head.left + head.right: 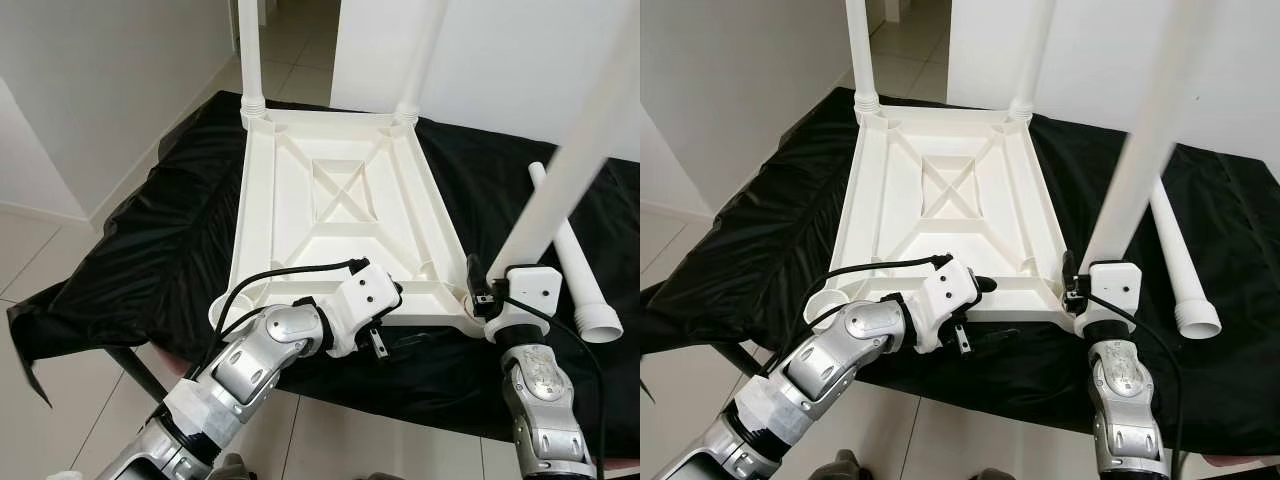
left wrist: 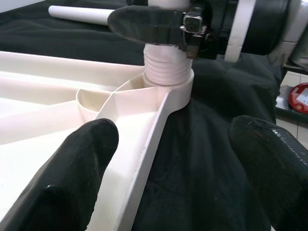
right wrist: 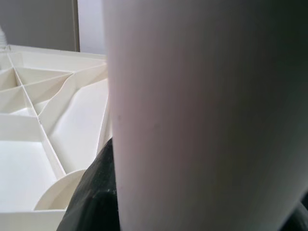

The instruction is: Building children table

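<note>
Tabletop lies upside down on black-covered bench. Two far legs fitted; right end effector grips third leg in near-right socket. Left end effector is open by near edge. Fourth leg loose; near-left socket looks empty.

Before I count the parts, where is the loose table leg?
The loose leg lies on the black cloth at the robot's right, beside the upturned tabletop and the right claw.
</note>
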Controlling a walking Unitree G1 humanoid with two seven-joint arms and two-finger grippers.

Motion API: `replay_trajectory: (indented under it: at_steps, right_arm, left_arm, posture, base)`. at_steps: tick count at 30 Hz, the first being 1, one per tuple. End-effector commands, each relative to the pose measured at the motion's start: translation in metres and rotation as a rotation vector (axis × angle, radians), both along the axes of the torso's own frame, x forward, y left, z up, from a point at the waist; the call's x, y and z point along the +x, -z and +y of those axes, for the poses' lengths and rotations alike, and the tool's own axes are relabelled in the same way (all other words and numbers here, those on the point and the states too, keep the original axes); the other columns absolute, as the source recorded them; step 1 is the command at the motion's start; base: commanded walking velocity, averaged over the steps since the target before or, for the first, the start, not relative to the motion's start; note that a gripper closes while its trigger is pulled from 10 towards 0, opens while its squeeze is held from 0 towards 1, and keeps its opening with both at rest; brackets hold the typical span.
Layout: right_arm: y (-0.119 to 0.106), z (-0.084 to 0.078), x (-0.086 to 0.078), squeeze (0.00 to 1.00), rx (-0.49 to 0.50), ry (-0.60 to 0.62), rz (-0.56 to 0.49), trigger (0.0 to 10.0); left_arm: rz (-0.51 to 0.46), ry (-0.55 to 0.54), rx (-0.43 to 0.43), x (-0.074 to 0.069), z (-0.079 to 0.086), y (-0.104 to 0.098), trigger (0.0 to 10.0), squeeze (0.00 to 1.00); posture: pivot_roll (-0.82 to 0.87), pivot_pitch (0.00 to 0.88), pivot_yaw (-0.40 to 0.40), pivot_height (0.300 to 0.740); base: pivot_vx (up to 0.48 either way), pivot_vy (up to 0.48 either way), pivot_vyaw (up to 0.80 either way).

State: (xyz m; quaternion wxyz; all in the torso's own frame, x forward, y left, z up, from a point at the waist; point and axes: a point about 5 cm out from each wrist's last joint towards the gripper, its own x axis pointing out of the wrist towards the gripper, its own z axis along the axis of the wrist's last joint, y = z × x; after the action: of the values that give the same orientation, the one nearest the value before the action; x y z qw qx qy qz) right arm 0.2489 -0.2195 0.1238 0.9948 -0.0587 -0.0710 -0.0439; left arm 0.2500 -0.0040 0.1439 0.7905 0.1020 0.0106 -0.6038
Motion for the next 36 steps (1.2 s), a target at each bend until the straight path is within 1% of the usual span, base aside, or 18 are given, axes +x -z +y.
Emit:
replay_trajectory:
  at_steps: [1,4,12,15,17,19,20,21,22,23,24,28,30,31,33,36]
  right_arm:
    - [0.029,-0.003,-0.007,0.0,0.06,0.025,0.142,10.0]
    - [0.031,-0.003,-0.007,0.0,0.097,0.028,0.139,10.0]
    - [0.037,0.0,-0.006,0.0,0.129,0.027,0.158,10.0]
    - [0.042,0.002,-0.006,0.0,0.201,0.049,0.178,10.0]
    - [0.042,0.002,-0.006,0.0,0.201,0.049,0.178,10.0]
    - [0.044,0.002,-0.006,0.0,0.219,0.057,0.183,10.0]
    - [0.046,0.003,-0.006,0.0,0.245,0.07,0.185,10.0]
    - [0.046,0.003,-0.006,0.0,0.245,0.07,0.185,10.0]
    - [0.05,0.005,-0.007,0.0,0.301,0.086,0.195,10.0]
    - [0.05,0.005,-0.007,0.0,0.301,0.086,0.195,10.0]
    - [0.052,0.007,-0.008,0.0,0.323,0.091,0.199,10.0]
    - [0.057,0.013,-0.01,0.0,0.306,0.079,0.212,10.0]
    - [0.055,0.016,-0.011,0.0,0.193,0.037,0.201,10.0]
    - [0.055,0.016,-0.011,0.0,0.193,0.037,0.201,10.0]
    - [0.053,0.016,-0.011,0.0,0.113,0.009,0.204,10.0]
    - [0.052,0.012,-0.009,0.0,0.107,0.009,0.21,10.0]
  left_arm:
    - [-0.001,-0.001,0.0,-0.001,-0.001,-0.003,10.0,0.0]
    - [0.0,0.007,-0.001,0.0,0.0,-0.004,10.0,0.0]
    - [-0.002,0.005,-0.006,0.0,-0.001,-0.005,10.0,0.0]
    - [-0.007,0.004,-0.008,0.0,0.0,-0.006,10.0,0.0]
    - [-0.007,0.004,-0.008,0.0,0.0,-0.006,10.0,0.0]
    - [-0.005,0.004,-0.008,-0.001,0.0,-0.006,10.0,0.0]
    - [-0.005,0.004,-0.008,-0.001,-0.001,-0.007,10.0,0.0]
    - [-0.005,0.004,-0.008,-0.001,-0.001,-0.007,10.0,0.0]
    - [-0.007,0.003,-0.009,-0.001,-0.001,-0.007,10.0,0.0]
    - [-0.007,0.003,-0.009,-0.001,-0.001,-0.007,10.0,0.0]
    - [-0.007,0.003,-0.009,-0.001,-0.001,-0.007,10.0,0.0]
    - [-0.007,0.003,-0.011,-0.002,-0.001,-0.007,10.0,0.0]
    - [-0.008,0.004,-0.012,-0.002,-0.001,-0.007,10.0,0.0]
    - [-0.008,0.004,-0.012,-0.002,-0.001,-0.007,10.0,0.0]
    - [-0.008,0.006,-0.013,-0.002,-0.002,-0.007,10.0,0.0]
    - [-0.008,0.008,-0.012,-0.003,-0.001,-0.008,10.0,0.0]
  posture:
    - [0.01,0.02,-0.027,0.74]
    - [0.01,0.018,-0.027,0.74]
    - [0.01,0.015,-0.028,0.74]
    - [0.01,0.011,-0.032,0.74]
    - [0.01,0.011,-0.032,0.74]
    - [0.01,0.01,-0.034,0.74]
    - [0.01,0.009,-0.037,0.74]
    - [0.01,0.009,-0.037,0.74]
    - [0.01,0.007,-0.039,0.74]
    - [0.01,0.007,-0.039,0.74]
    - [0.01,0.007,-0.039,0.74]
    - [0.01,0.006,-0.039,0.74]
    - [0.01,0.005,-0.039,0.74]
    - [0.01,0.005,-0.039,0.74]
    - [0.01,0.004,-0.037,0.74]
    - [0.01,0.003,-0.036,0.74]
  base:
    - [0.0,0.0,0.0]
    - [0.0,0.0,0.0]
    - [0.0,0.0,0.0]
    - [0.0,0.0,0.0]
    - [0.0,0.0,0.0]
    - [0.0,0.0,0.0]
    - [0.0,0.0,0.0]
    - [0.0,0.0,0.0]
    - [0.0,0.0,0.0]
    - [0.0,0.0,0.0]
    - [0.0,0.0,0.0]
    - [0.0,0.0,0.0]
    - [0.0,0.0,0.0]
    - [0.0,0.0,0.0]
    - [0.0,0.0,0.0]
    - [0.0,0.0,0.0]
